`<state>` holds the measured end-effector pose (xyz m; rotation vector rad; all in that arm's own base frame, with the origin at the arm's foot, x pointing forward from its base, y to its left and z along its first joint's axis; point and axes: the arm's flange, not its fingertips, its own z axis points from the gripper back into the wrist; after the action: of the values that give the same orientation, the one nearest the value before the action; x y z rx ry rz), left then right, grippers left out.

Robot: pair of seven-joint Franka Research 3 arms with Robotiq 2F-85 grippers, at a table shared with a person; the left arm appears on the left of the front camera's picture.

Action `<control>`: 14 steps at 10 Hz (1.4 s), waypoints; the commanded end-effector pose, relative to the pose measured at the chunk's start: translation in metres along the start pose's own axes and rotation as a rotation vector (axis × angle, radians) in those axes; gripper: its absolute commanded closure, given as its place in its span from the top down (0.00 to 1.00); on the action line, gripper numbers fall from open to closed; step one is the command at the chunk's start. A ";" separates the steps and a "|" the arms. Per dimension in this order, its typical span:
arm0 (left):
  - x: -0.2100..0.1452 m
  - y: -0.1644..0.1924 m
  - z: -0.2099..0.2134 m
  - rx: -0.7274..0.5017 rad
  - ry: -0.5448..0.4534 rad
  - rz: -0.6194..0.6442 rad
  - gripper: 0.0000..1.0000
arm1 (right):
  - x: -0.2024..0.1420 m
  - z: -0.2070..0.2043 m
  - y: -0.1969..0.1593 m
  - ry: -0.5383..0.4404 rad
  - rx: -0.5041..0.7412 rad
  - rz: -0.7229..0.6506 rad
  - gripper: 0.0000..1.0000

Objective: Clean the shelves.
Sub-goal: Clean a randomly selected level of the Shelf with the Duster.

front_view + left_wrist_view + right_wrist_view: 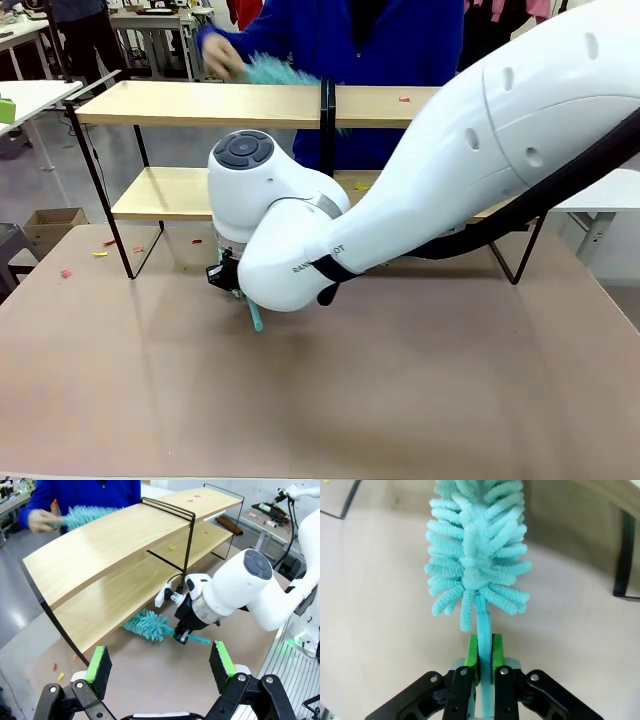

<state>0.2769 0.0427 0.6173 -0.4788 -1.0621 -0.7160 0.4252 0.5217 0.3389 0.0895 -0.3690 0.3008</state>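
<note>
The shelves (pixel 180 103) stand across the far half of the table, two pale boards in a black frame. My right gripper (pixel 484 652) is shut on the handle of a teal fluffy duster (pixel 475 555). From the left wrist view, that duster (pixel 147 625) lies with its head just under the front edge of the lower board of the shelves (pixel 100 550). In the front view the right gripper (pixel 232 278) is low over the table, with the handle (pixel 255 315) poking out below it. My left gripper (pixel 160 665) hovers open above the table. A person's hand holds a second teal duster (pixel 268 68) behind the top board.
Small red scraps (pixel 404 98) lie on the top board and a yellow one (pixel 361 186) on the lower board. More scraps (pixel 100 253) dot the table's left side. A cardboard box (pixel 50 225) sits on the floor at the left. The near half of the table (pixel 400 400) is bare.
</note>
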 end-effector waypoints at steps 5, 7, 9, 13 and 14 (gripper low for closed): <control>-0.001 0.001 -0.001 -0.012 -0.008 -0.008 1.00 | 0.027 0.006 0.038 0.035 0.012 0.081 0.12; -0.001 0.001 -0.001 -0.012 -0.008 -0.008 1.00 | 0.032 0.008 0.054 0.045 0.031 0.105 0.12; -0.001 0.001 -0.001 -0.012 -0.008 -0.008 1.00 | 0.036 0.016 0.067 0.077 0.111 0.152 0.12; -0.001 0.001 -0.001 -0.012 -0.008 -0.008 1.00 | 0.036 0.020 0.072 0.137 0.340 0.214 0.12; -0.001 0.001 -0.001 -0.012 -0.008 -0.008 1.00 | 0.035 0.020 0.066 0.128 0.441 0.228 0.12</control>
<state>0.2769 0.0427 0.6173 -0.4788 -1.0621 -0.7160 0.4246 0.6040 0.3727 0.3439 -0.2165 0.5653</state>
